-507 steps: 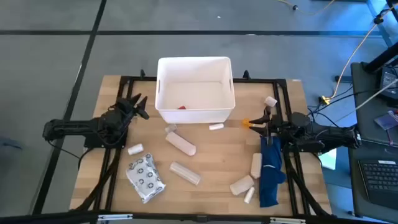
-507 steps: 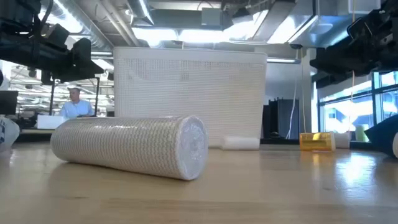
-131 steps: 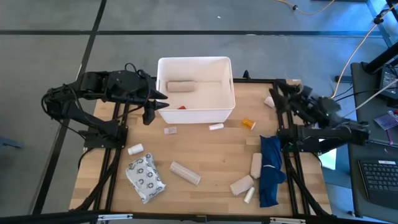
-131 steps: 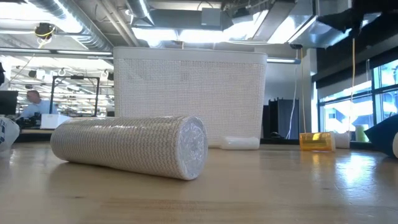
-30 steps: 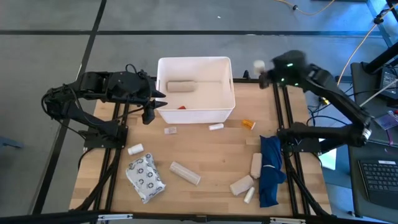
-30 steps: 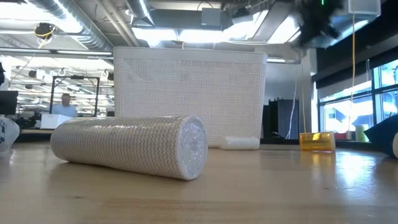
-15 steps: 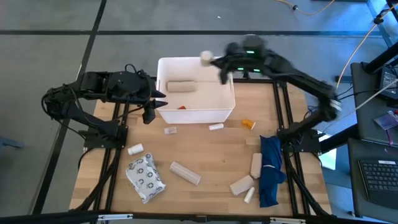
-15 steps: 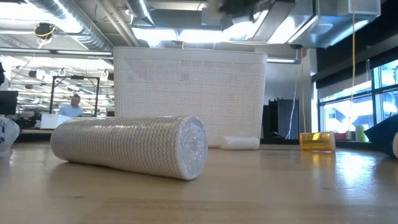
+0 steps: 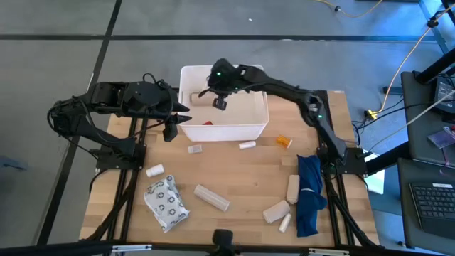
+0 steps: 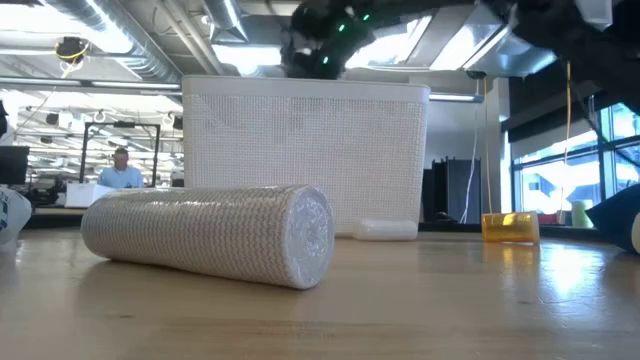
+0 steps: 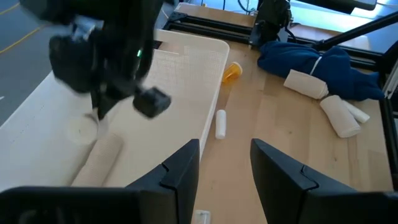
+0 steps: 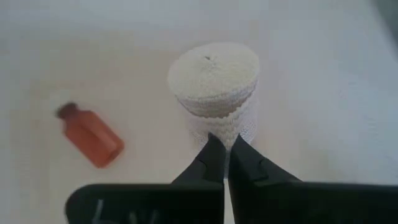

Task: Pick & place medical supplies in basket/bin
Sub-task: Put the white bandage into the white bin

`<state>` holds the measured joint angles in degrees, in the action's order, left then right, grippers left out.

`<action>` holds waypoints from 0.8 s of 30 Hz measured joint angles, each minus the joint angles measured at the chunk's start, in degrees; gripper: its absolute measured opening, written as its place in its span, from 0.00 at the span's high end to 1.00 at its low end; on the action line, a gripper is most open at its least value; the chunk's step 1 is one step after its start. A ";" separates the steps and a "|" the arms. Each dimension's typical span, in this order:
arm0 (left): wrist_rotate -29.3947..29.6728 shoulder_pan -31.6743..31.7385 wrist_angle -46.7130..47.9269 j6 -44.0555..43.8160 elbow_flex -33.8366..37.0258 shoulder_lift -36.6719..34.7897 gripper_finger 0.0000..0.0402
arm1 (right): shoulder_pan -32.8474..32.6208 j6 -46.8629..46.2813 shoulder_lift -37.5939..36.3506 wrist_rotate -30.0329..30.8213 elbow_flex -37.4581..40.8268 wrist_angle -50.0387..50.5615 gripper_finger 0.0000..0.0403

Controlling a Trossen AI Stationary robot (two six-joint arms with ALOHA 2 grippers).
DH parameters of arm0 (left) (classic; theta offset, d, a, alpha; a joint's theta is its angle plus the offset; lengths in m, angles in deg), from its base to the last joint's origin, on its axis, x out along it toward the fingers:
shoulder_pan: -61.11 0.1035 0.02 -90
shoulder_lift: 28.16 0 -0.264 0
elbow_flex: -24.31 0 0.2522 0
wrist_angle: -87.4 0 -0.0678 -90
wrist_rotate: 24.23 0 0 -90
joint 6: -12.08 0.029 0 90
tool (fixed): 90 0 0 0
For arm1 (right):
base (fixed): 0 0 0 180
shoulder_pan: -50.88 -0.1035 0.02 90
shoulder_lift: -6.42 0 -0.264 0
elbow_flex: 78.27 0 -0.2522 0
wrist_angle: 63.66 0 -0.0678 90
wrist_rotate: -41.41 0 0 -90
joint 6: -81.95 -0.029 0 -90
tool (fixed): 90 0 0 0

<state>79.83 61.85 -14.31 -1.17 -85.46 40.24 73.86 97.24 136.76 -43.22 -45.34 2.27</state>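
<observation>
We are now reaching our right claw [image 9: 220, 102] over the white rectangular plastic bin [image 9: 259, 126], having swung it in from the tabletop's right edge within a few seconds — the carry is nearly done. Its fingers are pressed together over a small white gauze roll [image 12: 214, 84], seemingly holding it, beside a small orange bottle [image 12: 91, 135]. Our left claw [image 11: 224, 167] is waiting at the bin's left wall, fingers apart — holding nothing.

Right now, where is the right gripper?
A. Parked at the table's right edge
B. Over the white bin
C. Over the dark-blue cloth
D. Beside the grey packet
B. In the high view the right gripper reaches over the white bin, and its wrist view looks down at a white roll held at its fingertips and a small orange bottle lying inside.
</observation>
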 joint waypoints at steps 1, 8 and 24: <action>0.00 0.00 0.00 -0.31 0.00 0.00 0.66 | 0.04 0.11 1.70 0.04 -1.48 0.57 1.00; 0.01 0.00 0.00 -1.04 0.00 0.00 0.66 | 0.04 0.13 7.71 0.13 -0.68 -1.46 1.00; 0.00 0.00 0.00 -1.03 0.00 0.00 0.66 | 0.04 0.19 14.99 0.11 -0.75 -2.66 0.95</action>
<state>79.83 61.85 -14.31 -2.20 -85.46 40.24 73.91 97.43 151.75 -43.11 -46.09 -0.39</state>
